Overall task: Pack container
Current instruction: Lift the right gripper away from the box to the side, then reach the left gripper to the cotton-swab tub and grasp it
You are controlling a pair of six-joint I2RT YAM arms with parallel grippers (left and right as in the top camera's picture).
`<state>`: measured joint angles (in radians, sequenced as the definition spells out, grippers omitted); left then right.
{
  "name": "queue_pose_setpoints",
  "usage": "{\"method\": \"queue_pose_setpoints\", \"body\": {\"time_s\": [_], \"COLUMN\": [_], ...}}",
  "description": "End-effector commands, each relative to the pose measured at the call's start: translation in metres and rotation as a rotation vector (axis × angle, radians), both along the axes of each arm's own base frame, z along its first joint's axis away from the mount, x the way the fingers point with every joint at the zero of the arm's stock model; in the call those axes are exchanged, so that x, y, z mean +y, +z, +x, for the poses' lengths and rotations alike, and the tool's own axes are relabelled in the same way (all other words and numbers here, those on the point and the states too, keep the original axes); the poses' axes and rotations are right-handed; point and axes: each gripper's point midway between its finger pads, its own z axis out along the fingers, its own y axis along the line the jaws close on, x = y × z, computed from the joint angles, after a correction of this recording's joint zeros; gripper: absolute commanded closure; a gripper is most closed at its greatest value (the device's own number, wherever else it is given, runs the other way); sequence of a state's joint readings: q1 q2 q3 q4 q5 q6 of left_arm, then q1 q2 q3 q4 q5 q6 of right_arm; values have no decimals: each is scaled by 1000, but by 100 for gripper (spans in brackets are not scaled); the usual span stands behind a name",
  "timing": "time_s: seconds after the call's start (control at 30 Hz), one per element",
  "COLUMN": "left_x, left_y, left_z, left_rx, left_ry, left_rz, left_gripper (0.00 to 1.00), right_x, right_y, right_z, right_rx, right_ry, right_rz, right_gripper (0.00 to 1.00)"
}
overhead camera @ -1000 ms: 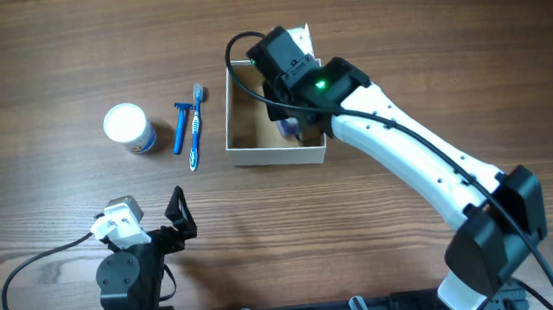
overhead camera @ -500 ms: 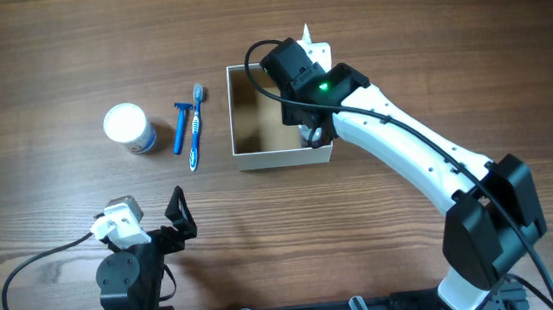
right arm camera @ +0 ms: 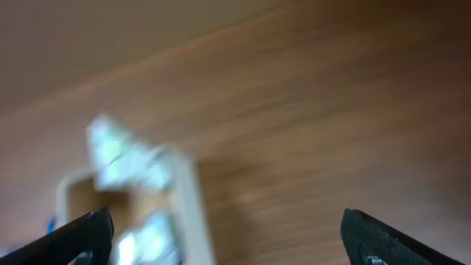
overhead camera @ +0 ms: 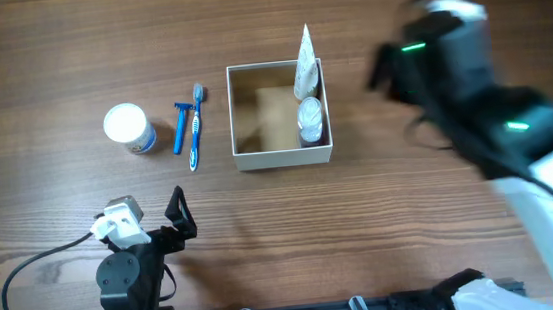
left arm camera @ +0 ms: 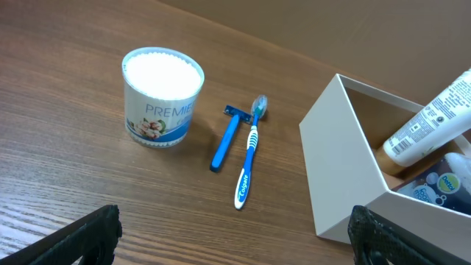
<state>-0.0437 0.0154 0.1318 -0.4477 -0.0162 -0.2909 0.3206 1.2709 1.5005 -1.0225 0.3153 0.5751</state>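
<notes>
The container (overhead camera: 284,157) is a square white box with a tan inside, standing mid-table. In it a white tube (overhead camera: 304,60) leans against the right wall, its crimped end past the back rim, with a small round blue-and-silver topped item (overhead camera: 311,122) in front of it. My right gripper (overhead camera: 383,67) is blurred, up and to the right of the box, open and empty (right arm camera: 228,239). My left gripper (overhead camera: 178,214) rests near the front edge, open and empty (left arm camera: 235,234). From the left wrist, the container (left arm camera: 338,169) lies right and the tube (left arm camera: 434,118) pokes out.
Left of the box lie a blue-and-white toothbrush (overhead camera: 195,132) and a blue razor (overhead camera: 184,126), side by side. Further left stands a round white-lidded jar (overhead camera: 130,128). The left wrist view shows the same toothbrush (left arm camera: 249,165), razor (left arm camera: 225,136) and jar (left arm camera: 162,96).
My right gripper opened inside the container and pulled away up and to the right, leaving the tube and the round item in the box. The left arm has not moved.
</notes>
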Motion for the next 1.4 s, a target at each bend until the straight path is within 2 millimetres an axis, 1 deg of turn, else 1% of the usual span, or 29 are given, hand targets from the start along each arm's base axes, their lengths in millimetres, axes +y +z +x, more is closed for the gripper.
{"method": "queue_pose_setpoints", "body": {"time_s": [0.0, 0.1, 0.2, 0.27, 0.4, 0.5, 0.6, 0.7, 0.77, 0.83, 0.87, 0.93, 1.0, 1.03, 1.13, 1.2, 1.27, 1.3, 1.37], "left_x": [0, 0, 0, 1, 1, -8, -8, -5, 0, 2, 5, 12, 20, 22, 27, 27, 26, 24, 22], "left_y": [1, 1, 1, 3, 17, 30, 41, 68, 96, 130, 141, 157, 181, 187, 204, 210, 209, 202, 184], "left_z": [0, 0, 0, 1, 5, 7, 8, 7, 7, 11, 14, 22, 40, 47, 79, 98, 119, 129, 142], "left_rx": [-6, -6, -6, -15, -76, -128, -160, -195, -217, -209, -188, -127, -15, 18, 166, 222, 275, 299, 350], "left_ry": [2, 2, 2, 8, 10, -44, -43, -18, 10, 26, 42, 85, 116, 113, 97, 94, 89, 82, 71], "left_rz": [-7, -7, -7, -5, -9, -25, -34, -55, -58, -63, -59, -43, 16, 41, 120, 121, 122, 103, 101], "left_gripper": [0, 0, 0, 0, 0, 0, 0, 0, 0, 0, 0, 0, 0, 0, 0, 0, 0, 0, 0], "right_x": [-47, -71, -85, -87, -88, -89, -89, -89, -89, -90, -90, -90, -90, -90, -90, -90, -90, -90, -90], "right_y": [4, -9, -21, -28, -41, -51, -59, -67, -72, -76, -77, -78, -79, -79, -79, -79, -79, -79, -79], "right_z": [-7, -11, -10, -7, -1, 4, 8, 11, 13, 14, 15, 15, 15, 16, 16, 16, 16, 16, 16], "right_rx": [13, 71, 115, 137, 181, 212, 236, 261, 274, 286, 289, 293, 295, 294, 295, 295, 295, 295, 295], "right_ry": [-82, -141, -185, -193, -198, -201, -203, -206, -207, -208, -208, -209, -209, -209, -208, -208, -209, -209, -209], "right_rz": [106, 198, 208, 209, 209, 209, 209, 210, 210, 210, 210, 210, 210, 210, 210, 210, 210, 210, 210], "right_gripper": [0, 0, 0, 0, 0, 0, 0, 0, 0, 0, 0, 0, 0, 0, 0, 0, 0, 0, 0]}}
